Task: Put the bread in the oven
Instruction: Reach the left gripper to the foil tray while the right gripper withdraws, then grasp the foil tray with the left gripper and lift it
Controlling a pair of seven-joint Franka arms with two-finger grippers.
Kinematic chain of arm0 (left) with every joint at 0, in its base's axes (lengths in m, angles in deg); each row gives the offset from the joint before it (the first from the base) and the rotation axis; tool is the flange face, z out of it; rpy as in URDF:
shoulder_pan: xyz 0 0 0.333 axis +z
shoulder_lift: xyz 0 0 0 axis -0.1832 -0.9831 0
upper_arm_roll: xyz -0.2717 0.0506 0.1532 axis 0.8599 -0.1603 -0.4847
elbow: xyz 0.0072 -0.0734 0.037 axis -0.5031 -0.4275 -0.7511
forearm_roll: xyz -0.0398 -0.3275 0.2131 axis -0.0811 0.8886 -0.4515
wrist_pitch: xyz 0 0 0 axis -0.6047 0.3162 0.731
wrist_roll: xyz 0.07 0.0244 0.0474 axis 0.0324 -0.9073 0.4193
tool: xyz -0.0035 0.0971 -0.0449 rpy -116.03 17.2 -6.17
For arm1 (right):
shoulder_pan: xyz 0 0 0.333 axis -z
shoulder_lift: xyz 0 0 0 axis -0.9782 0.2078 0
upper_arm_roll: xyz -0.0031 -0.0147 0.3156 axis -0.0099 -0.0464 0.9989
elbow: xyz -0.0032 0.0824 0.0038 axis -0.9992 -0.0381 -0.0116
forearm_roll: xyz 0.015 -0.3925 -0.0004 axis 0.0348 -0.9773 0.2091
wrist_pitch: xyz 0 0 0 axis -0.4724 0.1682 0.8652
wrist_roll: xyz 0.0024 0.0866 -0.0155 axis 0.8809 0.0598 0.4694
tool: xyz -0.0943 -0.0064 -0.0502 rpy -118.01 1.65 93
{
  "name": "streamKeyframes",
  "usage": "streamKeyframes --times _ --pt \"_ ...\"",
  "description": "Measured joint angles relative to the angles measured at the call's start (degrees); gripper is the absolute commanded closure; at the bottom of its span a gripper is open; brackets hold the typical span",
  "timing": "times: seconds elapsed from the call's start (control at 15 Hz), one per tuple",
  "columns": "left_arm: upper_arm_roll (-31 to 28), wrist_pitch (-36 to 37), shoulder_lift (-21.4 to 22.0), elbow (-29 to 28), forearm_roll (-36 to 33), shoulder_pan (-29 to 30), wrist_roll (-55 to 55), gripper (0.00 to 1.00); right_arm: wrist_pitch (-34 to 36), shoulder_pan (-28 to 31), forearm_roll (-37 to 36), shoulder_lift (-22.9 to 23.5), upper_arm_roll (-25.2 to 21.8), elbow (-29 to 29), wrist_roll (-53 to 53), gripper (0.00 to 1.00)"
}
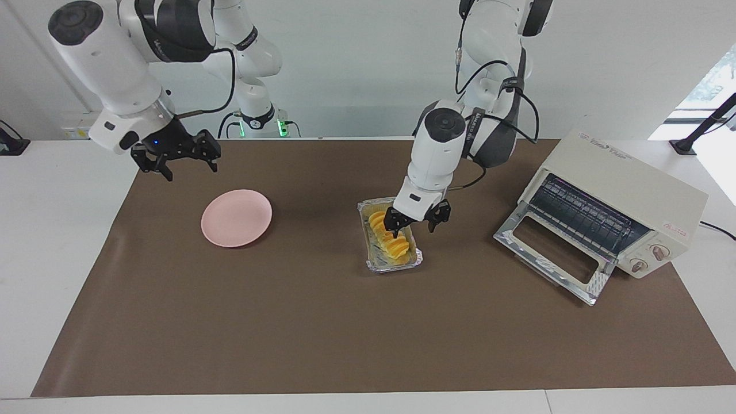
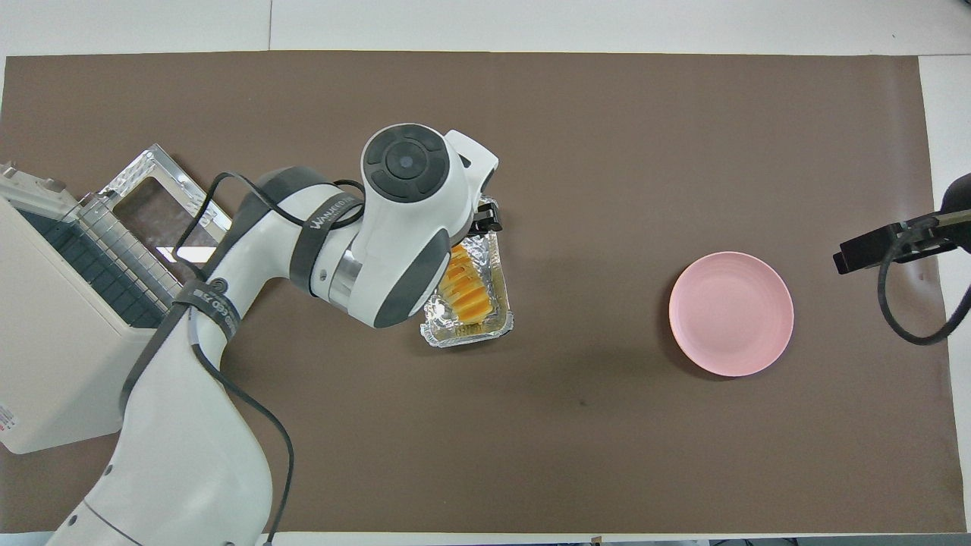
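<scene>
From overhead the left arm's wrist covers part of the bread (image 2: 468,287) and the foil tray (image 2: 464,331); their ends nearer the robots show. Left gripper (image 1: 417,220) is hidden there too, except for one dark finger (image 2: 485,221) poking out. In the facing view one finger overlaps the bread, contact can't be told. Oven (image 2: 68,356) is cut by the overhead frame edge, its knobs still in sight. Right gripper (image 2: 872,248) shows overhead only as a dark tip at the frame edge.

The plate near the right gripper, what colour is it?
Plain pink plate, no pattern; clearest in the overhead view.
</scene>
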Motion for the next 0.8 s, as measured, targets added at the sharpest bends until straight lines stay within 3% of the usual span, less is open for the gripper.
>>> streamKeyframes --times 0.53,0.67,0.8 --pt "-0.2 -2.7 -4.7 1.0 -0.2 -4.7 5.6 0.02 0.2 0.3 -2.2 -0.8 0.1 1.0 0.0 0.00" --pt "-0.3 -3.2 -4.8 1.0 -0.2 -4.7 5.6 0.07 0.2 0.3 -2.2 -0.8 0.1 1.0 0.0 0.00" --pt "-0.3 -3.9 -4.9 1.0 -0.2 -4.7 5.7 0.22 0.2 0.3 -2.2 -0.8 0.1 1.0 0.0 0.00"
